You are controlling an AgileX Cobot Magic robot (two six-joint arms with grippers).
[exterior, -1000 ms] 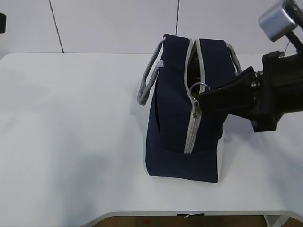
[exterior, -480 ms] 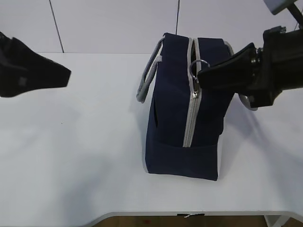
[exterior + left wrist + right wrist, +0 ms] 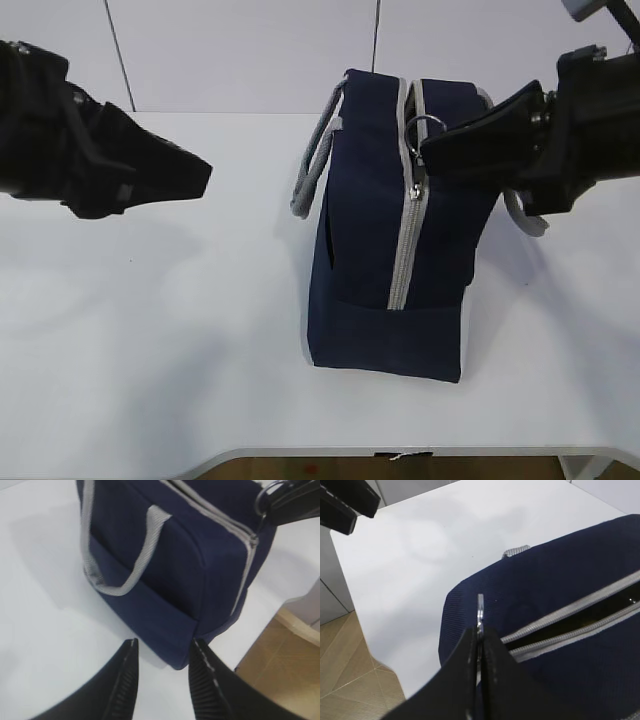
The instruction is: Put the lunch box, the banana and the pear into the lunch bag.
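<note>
I have the lunch bag (image 3: 390, 250) upright on the white tabletop (image 3: 150, 350), right of its centre and nearer the front edge than the rear; the narrow end with the grey zipper (image 3: 408, 235) faces the exterior camera; zipper is done up on that end face, while the right wrist view shows the two zipper tapes on top parted with a dark gap between them; grey handle (image 3: 312, 175) hangs off the bag's left side, a second grey loop droops on the right behind my right arm; I can't see what is inside the bag through that gap; right gripper (image 3: 428, 150) sits at the bag's top near-end corner, jaws clamped together on the ring pull (image 3: 424, 127), the metal ring standing up edge-on between the finger pads (image 3: 470, 660) in the right wrist view; left gripper (image 3: 200, 175) hangs over the left half of the tabletop, well clear of the bag, pointed toward it; its jaws are partly open with nothing between them; in the left wrist view the two ribbed fingers (image 3: 125, 680) frame the bag's lower corner, with the handle side facing that camera and the front edge of the tabletop and wood floor beyond.
</note>
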